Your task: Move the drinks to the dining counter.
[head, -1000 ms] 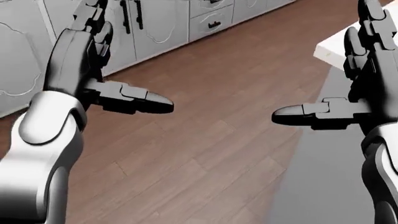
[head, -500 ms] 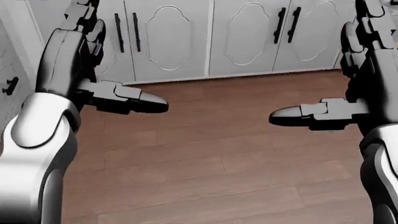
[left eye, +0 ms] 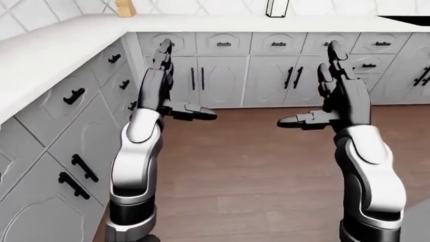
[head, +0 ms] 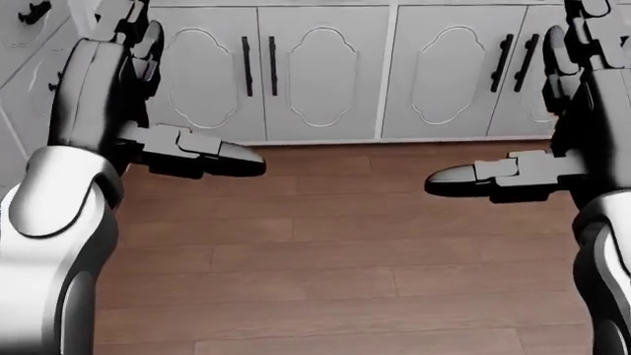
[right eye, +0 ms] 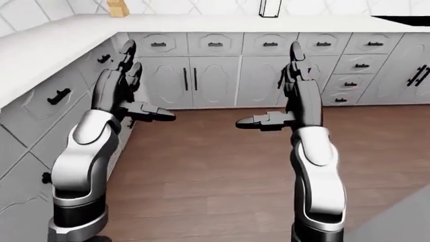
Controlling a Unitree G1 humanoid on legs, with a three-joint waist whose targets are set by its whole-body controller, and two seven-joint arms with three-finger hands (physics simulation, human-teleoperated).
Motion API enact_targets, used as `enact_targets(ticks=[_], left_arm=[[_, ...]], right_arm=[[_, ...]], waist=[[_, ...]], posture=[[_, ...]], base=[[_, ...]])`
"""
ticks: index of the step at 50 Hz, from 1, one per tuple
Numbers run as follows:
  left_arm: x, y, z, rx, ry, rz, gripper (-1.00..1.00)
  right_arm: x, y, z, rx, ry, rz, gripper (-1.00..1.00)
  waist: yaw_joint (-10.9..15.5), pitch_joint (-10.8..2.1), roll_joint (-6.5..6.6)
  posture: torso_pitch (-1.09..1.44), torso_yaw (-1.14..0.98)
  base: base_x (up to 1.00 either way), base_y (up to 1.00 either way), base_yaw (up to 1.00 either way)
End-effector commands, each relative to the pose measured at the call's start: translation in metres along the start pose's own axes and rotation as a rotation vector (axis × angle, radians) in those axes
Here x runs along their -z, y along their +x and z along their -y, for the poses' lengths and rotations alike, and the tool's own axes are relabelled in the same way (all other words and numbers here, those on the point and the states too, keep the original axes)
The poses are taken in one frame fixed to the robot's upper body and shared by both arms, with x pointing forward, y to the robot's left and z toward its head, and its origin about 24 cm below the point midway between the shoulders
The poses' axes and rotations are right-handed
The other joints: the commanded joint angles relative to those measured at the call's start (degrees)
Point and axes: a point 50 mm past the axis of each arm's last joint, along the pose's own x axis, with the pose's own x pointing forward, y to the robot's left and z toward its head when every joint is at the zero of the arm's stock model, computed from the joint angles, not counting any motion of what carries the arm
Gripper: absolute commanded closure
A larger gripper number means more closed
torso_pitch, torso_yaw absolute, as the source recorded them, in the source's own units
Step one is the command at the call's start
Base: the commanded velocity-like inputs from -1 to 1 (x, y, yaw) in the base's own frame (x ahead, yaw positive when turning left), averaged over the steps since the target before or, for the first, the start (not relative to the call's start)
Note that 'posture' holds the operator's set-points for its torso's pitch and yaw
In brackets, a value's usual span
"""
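No drink shows for certain in any view. In the left-eye view my left hand and right hand are raised at chest height over the wooden floor. Both are open, fingers pointing up and thumbs pointing inward, with nothing in them. Far up on the white counter stand a tan object and a dark-framed clear object; I cannot tell what they are. The head view shows both forearms and parts of both hands before cabinet doors.
White cabinets with black handles run along the top of the left-eye view, and another run of drawers comes down the left side, meeting in a corner. A dark patch sits on the counter at top right.
The camera has swung round: the white counter corner at the right has left the head view, and cabinet doors now fill its top. Both hands hold the same open pose.
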Motion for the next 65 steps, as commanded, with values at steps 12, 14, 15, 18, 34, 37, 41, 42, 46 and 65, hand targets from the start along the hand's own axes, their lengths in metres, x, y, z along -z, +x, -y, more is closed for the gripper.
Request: enact_targets(ticks=[12,14,15,18,34,37,41,42,46,65], left_arm=[[-0.011,0.000,0.003,0.015,0.000,0.052,-1.00],[-0.011,-0.001,0.003,0.016,0.001,0.053,-1.00],[-0.012,-0.001,0.003,0.016,0.001,0.054,-1.00],[-0.012,-0.001,0.003,0.017,0.000,0.055,-1.00],[-0.016,-0.002,0.006,0.025,0.004,0.061,-1.00],[-0.017,-0.003,0.006,0.026,0.004,0.062,-1.00],[-0.017,-0.003,0.006,0.026,0.003,0.064,-1.00],[-0.017,-0.004,0.006,0.026,0.003,0.064,-1.00],[-0.018,-0.004,0.006,0.026,0.005,0.065,-1.00],[-0.022,-0.006,0.005,0.026,0.001,0.075,-1.00]], right_arm=[[-0.009,0.000,0.004,0.012,-0.011,0.056,-1.00],[-0.010,0.000,0.004,0.012,-0.011,0.057,-1.00],[-0.010,0.000,0.004,0.012,-0.011,0.058,-1.00],[-0.011,-0.001,0.003,0.003,0.006,0.058,-1.00],[-0.009,0.000,0.002,-0.014,0.075,0.040,-1.00],[-0.011,-0.001,0.002,-0.014,0.074,0.041,-1.00],[-0.011,-0.001,0.002,-0.014,0.072,0.042,-1.00],[-0.011,-0.001,0.002,-0.014,0.073,0.042,-1.00],[-0.011,-0.001,0.002,-0.017,0.074,0.043,-1.00],[-0.015,0.000,0.000,-0.026,0.070,0.051,-1.00]], waist=[[-1.88,-1.51,5.26],[-2.01,-2.79,9.12],[-1.19,-1.36,6.59],[-0.82,-1.53,7.27],[-0.10,-2.25,1.72],[-0.22,-1.73,3.80],[0.78,-2.78,7.46],[0.77,-2.62,7.43],[1.82,-2.87,4.22],[-0.48,-2.09,4.37]], posture=[[0.00,0.00],[0.00,0.00],[0.00,0.00],[0.00,0.00],[0.00,0.00],[0.00,0.00],[0.00,0.00],[0.00,0.00],[0.00,0.00],[0.00,0.00]], base=[[0.46,0.00,0.00],[0.46,0.00,0.00],[0.46,0.00,0.00],[0.46,0.00,0.00],[0.09,0.00,0.88],[0.01,0.00,1.00],[0.00,0.00,1.00],[0.01,0.00,1.00],[0.01,0.00,1.00],[0.01,0.00,1.00]])
